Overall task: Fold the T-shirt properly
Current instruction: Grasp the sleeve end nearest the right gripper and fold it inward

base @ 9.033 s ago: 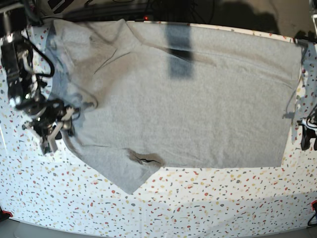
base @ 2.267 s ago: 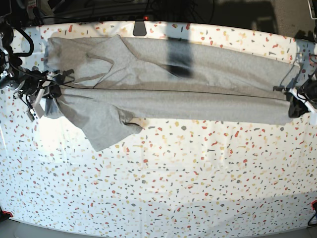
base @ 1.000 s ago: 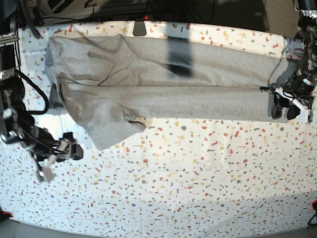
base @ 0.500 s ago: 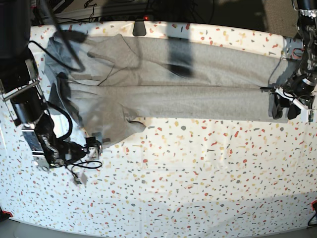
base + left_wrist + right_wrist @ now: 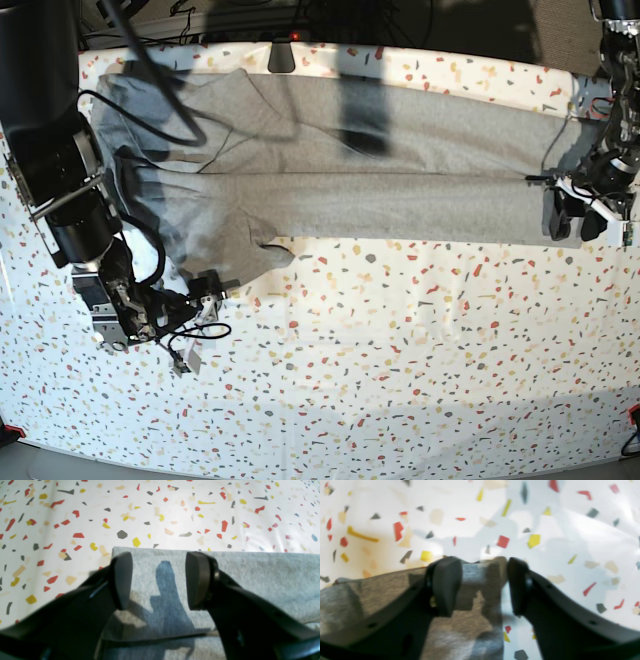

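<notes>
While the T-shirt [image 5: 330, 170] lies as a long grey band across the upper part of the base view, folded lengthwise on the speckled worktop [image 5: 400, 360], both arms sit at its opposite ends, and that spacing looks deliberate: each is placed to handle one end of the band. At the right edge of that view, the left gripper [image 5: 582, 215] hovers over the lower right corner of the cloth, its jaws spread wide and holding nothing; the left wrist view shows the fabric edge lying flat between the left gripper's pads [image 5: 197, 580] with clear gaps on both sides. In the lower left of the base view, the right gripper [image 5: 205, 295] reaches toward the sleeve flap [image 5: 225, 265] that juts down from the band (the one piece spoiling a straight edge). The right wrist view shows its jaws straddling the tip of that flap [image 5: 475, 597], one pad against the cloth, the other a little apart, so the grasp seems not yet complete. Tucking this flap in is probably the step in hand.
</notes>
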Available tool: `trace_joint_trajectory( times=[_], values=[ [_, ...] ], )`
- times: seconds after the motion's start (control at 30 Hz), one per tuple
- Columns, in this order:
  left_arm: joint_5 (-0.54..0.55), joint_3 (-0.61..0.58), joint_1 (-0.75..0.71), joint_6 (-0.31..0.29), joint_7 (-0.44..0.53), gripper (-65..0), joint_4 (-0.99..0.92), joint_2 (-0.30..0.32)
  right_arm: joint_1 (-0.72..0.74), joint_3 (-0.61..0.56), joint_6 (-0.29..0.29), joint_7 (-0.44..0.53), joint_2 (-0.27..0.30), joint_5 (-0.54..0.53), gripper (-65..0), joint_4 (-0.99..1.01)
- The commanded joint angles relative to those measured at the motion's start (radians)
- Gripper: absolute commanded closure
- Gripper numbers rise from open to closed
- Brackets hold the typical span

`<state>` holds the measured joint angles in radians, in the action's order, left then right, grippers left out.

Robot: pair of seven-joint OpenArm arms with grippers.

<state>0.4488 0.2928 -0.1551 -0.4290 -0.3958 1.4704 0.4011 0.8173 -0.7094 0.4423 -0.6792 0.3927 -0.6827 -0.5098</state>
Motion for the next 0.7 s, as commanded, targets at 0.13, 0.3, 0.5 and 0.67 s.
trace_joint_trajectory(
  times=[0.13,0.3,0.5,0.67],
  values=[
    [0.012,0.008,0.011,-0.004,0.026,-33.1,0.018,0.018,0.022,0.002,0.041,-0.107,-0.001,-0.001,-24.6,0.0],
    [0.012,0.008,0.011,-0.004,0.026,-33.1,0.018,0.018,0.023,0.002,0.055,-0.138,0.0,-0.001,-9.9,0.0],
    [0.011,0.008,0.011,-0.004,0.026,-33.1,0.018,0.018,0.033,0.002,0.073,-0.129,0.001,0.001,0.0,-0.004],
    [-0.031,0.008,0.006,-0.004,0.023,-33.1,0.018,0.018,0.044,0.003,0.186,-0.174,0.01,-0.009,0.0,-0.108]
  ],
)
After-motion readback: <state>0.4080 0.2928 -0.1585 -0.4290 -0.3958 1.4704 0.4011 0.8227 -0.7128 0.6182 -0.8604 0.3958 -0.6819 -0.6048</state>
